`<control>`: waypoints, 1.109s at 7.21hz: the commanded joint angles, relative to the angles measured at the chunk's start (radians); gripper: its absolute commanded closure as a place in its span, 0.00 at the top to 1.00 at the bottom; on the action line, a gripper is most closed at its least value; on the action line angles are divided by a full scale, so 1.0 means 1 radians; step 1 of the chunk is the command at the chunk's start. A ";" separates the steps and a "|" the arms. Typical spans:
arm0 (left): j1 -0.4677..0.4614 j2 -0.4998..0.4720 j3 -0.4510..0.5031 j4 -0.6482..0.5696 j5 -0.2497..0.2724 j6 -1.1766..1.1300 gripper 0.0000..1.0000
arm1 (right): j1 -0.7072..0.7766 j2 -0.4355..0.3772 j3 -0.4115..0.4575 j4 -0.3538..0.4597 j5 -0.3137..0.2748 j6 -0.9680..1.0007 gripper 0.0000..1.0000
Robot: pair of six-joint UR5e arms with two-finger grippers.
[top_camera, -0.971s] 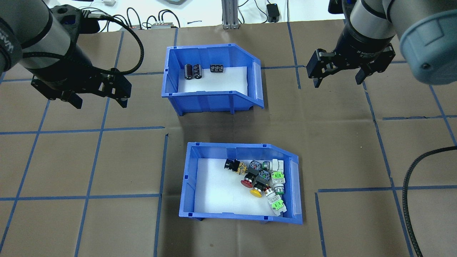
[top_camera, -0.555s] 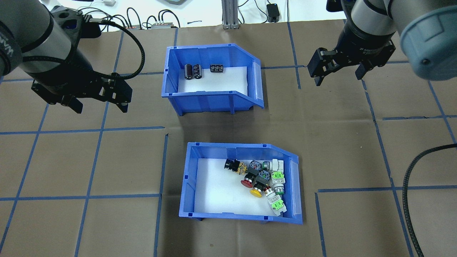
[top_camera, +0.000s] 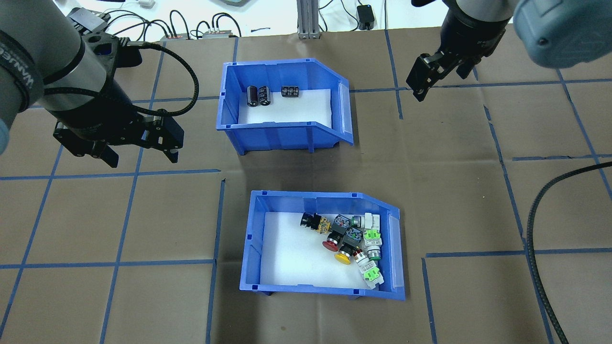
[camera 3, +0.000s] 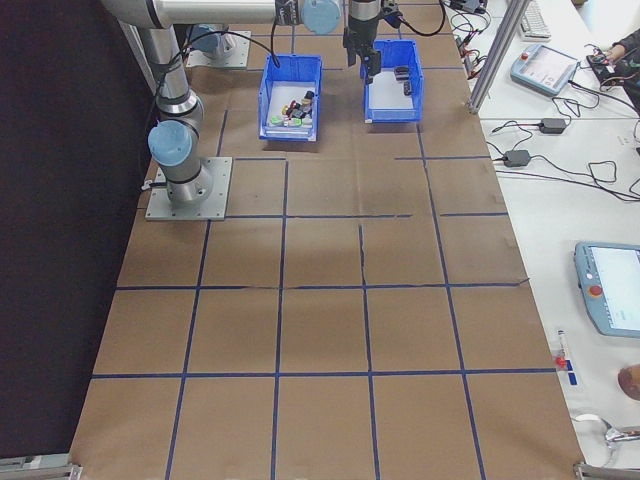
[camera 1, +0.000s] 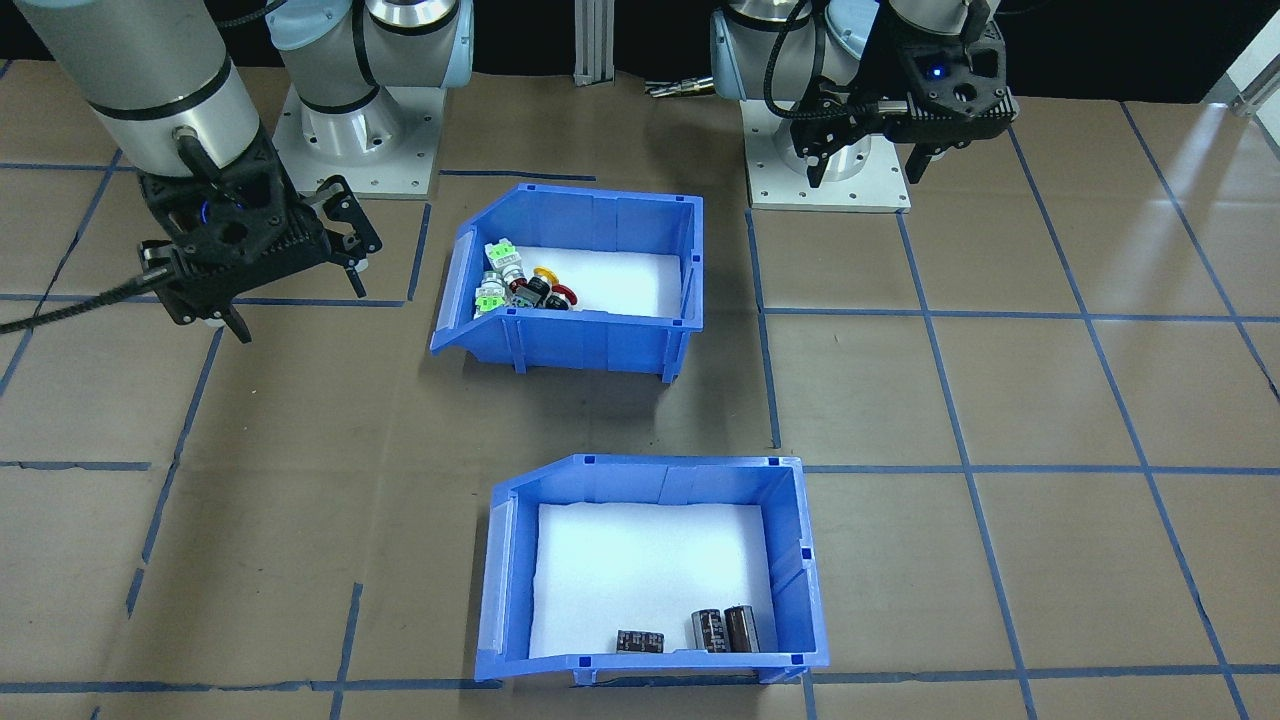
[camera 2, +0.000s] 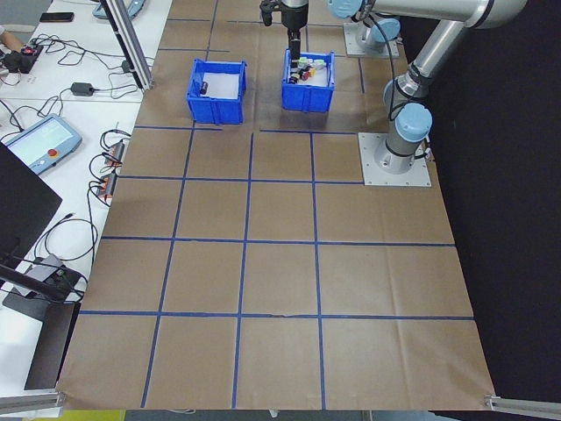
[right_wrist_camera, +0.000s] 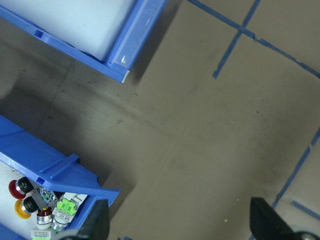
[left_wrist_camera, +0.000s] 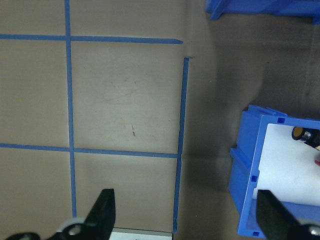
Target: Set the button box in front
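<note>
The button box [top_camera: 250, 243] is a blue sloped-front bin with a white floor, on the table's near half in the overhead view. Red, yellow and green push-buttons [top_camera: 351, 243] lie clustered at its right end. It also shows in the front-facing view, where the button box [camera 1: 590, 345] is the bin nearer the robot bases. My left gripper [top_camera: 141, 157] hangs open and empty above the table, left of both bins. In the left wrist view the box's corner [left_wrist_camera: 245, 180] lies at the right. My right gripper [camera 1: 298, 305] is open and empty, off to the far bin's right.
A second blue bin [top_camera: 282, 131] with dark cylinders [top_camera: 258, 95] stands beyond the button box, its sloped front facing right. Blue tape lines grid the brown paper. Cables and devices [top_camera: 215, 31] lie past the far table edge. A black cable [top_camera: 535, 224] loops at the right.
My left gripper has shifted toward the near side and slightly right. My right gripper has moved toward the far edge and turned about its axis. Both stay open; the bins have not moved.
</note>
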 commanded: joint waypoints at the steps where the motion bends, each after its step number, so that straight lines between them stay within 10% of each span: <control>1: -0.056 -0.012 -0.031 -0.011 -0.044 -0.098 1.00 | 0.065 0.097 -0.049 -0.004 0.033 -0.169 1.00; 8: -0.176 0.008 -0.147 0.053 -0.169 -0.874 1.00 | 0.372 0.386 -0.262 -0.116 0.019 -0.350 1.00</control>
